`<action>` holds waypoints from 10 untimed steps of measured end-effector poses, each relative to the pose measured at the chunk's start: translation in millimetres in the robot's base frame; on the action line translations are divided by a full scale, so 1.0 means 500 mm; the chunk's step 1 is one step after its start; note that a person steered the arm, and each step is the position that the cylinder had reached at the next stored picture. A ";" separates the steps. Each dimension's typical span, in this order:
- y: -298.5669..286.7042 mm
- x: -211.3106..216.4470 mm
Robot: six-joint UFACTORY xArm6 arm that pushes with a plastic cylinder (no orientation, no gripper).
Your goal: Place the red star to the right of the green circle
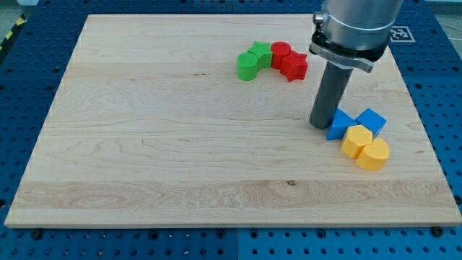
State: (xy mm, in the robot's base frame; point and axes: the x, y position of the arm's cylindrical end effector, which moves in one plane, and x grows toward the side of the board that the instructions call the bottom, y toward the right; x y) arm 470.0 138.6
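My tip (pixel 322 126) beside blue triangle (pixel 338 125)

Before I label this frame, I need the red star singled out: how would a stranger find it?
Look to the wooden board, at the red and green cluster near the view's top. The red star is the piece farthest to the view's right, touching a rounder red block; only it is both red and pointed.

The arm (pixel 359 22) is a wide, smooth cylinder of pale silver-grey metal, cut off by the picture's top edge. Below it sits a silver clamp ring (pixel 345 52) with a dark seam and a small black fitting on one side. From the ring hangs a straight, dark grey rod, plain and matte, ending in my tip (pixel 321 126).
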 end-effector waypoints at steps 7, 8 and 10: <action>0.005 -0.267; 0.005 -0.305; -0.089 -0.281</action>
State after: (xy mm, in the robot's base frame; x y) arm 329.5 94.1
